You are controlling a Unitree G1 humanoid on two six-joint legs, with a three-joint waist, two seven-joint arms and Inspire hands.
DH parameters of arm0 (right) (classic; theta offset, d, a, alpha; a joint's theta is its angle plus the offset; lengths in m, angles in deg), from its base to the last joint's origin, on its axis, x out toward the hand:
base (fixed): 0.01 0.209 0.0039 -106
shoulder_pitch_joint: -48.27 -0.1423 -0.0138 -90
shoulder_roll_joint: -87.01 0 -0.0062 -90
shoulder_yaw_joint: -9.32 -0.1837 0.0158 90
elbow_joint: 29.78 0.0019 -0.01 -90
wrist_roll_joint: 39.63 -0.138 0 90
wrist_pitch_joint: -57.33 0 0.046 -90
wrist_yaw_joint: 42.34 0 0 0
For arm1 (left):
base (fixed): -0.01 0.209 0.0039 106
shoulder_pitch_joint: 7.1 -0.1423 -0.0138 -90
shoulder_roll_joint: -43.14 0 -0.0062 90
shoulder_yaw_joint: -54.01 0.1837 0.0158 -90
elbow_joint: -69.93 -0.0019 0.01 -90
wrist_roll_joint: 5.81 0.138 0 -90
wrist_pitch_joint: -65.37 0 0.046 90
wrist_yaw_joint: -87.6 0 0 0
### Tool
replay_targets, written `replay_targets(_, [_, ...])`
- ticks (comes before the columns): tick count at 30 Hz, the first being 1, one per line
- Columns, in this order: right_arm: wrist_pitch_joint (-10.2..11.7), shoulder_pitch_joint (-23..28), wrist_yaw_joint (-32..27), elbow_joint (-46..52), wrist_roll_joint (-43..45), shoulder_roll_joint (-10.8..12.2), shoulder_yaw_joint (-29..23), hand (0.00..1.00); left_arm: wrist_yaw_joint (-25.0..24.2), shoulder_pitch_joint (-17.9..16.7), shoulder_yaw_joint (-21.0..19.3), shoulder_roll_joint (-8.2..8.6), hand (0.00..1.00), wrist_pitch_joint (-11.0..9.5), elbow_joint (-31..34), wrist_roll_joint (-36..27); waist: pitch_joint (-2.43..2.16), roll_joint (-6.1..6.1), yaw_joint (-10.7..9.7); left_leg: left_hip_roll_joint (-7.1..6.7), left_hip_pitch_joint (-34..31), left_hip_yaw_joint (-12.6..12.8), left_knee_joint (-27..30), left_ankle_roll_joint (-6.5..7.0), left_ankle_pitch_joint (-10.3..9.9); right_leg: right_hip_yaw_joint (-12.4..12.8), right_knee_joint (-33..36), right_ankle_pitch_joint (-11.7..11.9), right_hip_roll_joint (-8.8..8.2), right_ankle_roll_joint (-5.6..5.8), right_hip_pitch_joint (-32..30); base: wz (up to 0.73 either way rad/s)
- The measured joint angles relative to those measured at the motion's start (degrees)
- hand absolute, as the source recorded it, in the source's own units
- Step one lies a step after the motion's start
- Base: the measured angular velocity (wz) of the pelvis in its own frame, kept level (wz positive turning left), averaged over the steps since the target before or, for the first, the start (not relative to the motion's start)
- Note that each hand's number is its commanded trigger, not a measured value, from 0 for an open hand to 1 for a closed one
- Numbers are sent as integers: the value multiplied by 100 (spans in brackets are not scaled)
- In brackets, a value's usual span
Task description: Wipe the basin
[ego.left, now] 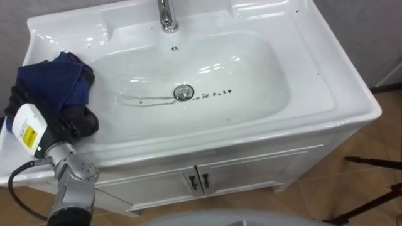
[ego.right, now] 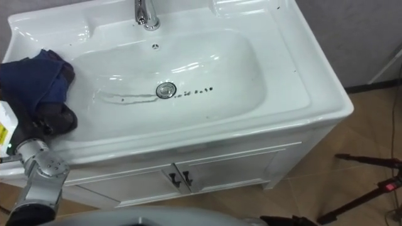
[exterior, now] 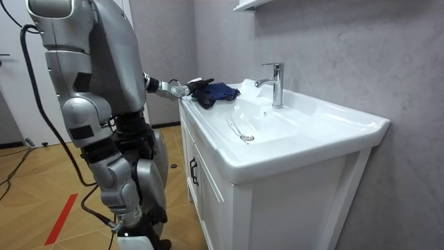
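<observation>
Blue cloth (ego.left: pixel 53 85); white basin (ego.left: pixel 251 69), seemingly dark-specked.

The faucet (ego.left: pixel 166 16) is set at the middle of the basin's (ego.left: pixel 314 56) back edge. An overflow hole (ego.left: pixel 174 48) is placed just before it, and the drain (ego.left: pixel 183 93) is sunk further forward, in the middle of the bowl. A row of specks (ego.left: pixel 213 94) is strung out just right of the drain. The cloth (ego.left: pixel 56 81) is heaped on the basin's left edge, where its near side is gripped by the fingers of the left hand (ego.left: pixel 74 122). A cabinet (ego.left: pixel 201 179) is fitted beneath the basin's front edge. Stand legs (ego.left: pixel 377 164) are spread on the floor, right of the cabinet.
</observation>
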Motion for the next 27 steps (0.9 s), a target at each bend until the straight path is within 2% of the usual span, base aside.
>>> replay_targets(1, [-57,-27,1,1,102,-8,-39,0,-139,6,9,-8,100,-8,-46,11,-6,9,-3,2,10,-9,13,-7,4,-7,0,-5,1,-8,15,0])
replay_targets(8, [-213,-41,65,70,322,-6,-156,0,-201,26,-5,-60,100,-7,-73,17,-20,6,-7,32,45,-8,27,-64,40,-50,2,-56,26,-90,25,2])
replay_targets(12, [-287,-44,112,72,405,-12,-195,0,-250,57,-220,-223,100,-4,-164,-68,-24,9,-17,46,65,-10,28,-88,56,-68,0,-74,36,-119,54,1])
replay_targets(15, [-296,-64,119,72,537,-11,-283,0,-296,84,-310,-313,100,-4,-248,-196,-30,19,-19,47,61,-15,27,-90,58,-79,-2,-83,36,-127,56,1])
replay_targets(27, [-271,-62,111,71,532,-9,-319,0,-298,89,-412,-363,100,-4,-293,-527,-25,15,-34,45,70,-24,14,-90,58,-77,-13,-93,35,-130,109,0])
